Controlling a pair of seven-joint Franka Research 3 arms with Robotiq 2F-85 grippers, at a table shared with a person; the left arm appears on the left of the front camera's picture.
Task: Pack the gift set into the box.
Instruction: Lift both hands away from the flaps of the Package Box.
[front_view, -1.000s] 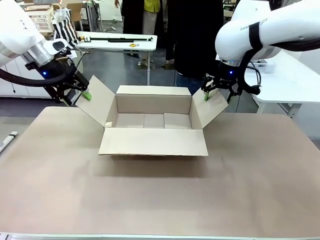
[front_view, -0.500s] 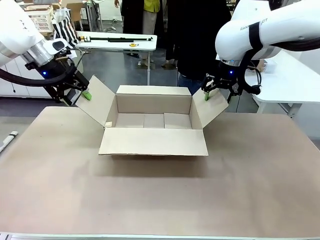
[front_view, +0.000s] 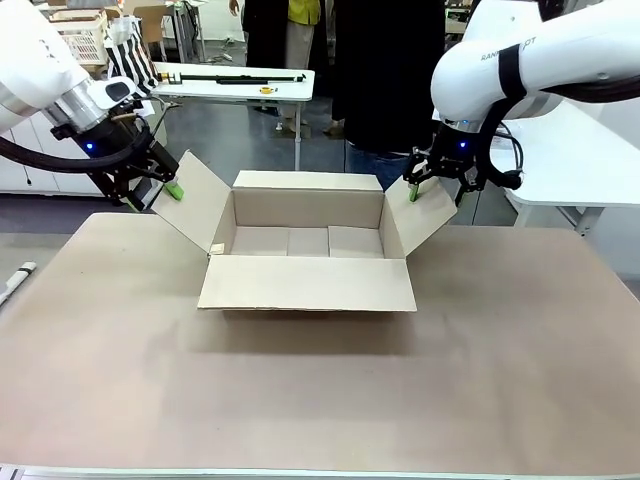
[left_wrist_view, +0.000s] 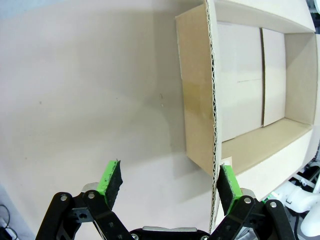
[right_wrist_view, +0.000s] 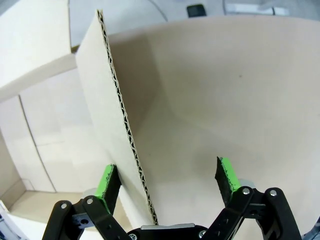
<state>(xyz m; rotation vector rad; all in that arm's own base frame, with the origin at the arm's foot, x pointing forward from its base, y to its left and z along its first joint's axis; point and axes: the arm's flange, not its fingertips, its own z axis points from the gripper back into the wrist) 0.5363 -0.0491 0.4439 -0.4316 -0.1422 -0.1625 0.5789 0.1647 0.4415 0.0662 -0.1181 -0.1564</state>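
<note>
1. The left gripper (front_view: 172, 190) was wide open. The box's left flap (front_view: 197, 208) stood between its fingers. The flap's edge was right by one green pad (left_wrist_view: 227, 187).
2. The right gripper (front_view: 413, 190) was wide open too. The right flap (front_view: 428, 218) stood between its fingers, close to one pad (right_wrist_view: 109, 181). I cannot tell if they touched.
3. The box (front_view: 308, 208) sat in the middle of the table with its top open. The two side flaps leaned up and out. The front flap (front_view: 305, 285) lay folded out toward the robot. The bare floor of the box showed.
4. The table (front_view: 300, 400) was flat and brown.
5. A person (front_view: 390, 90) in dark clothes stood behind the box. A white table (front_view: 240, 82) stood farther back.
</note>
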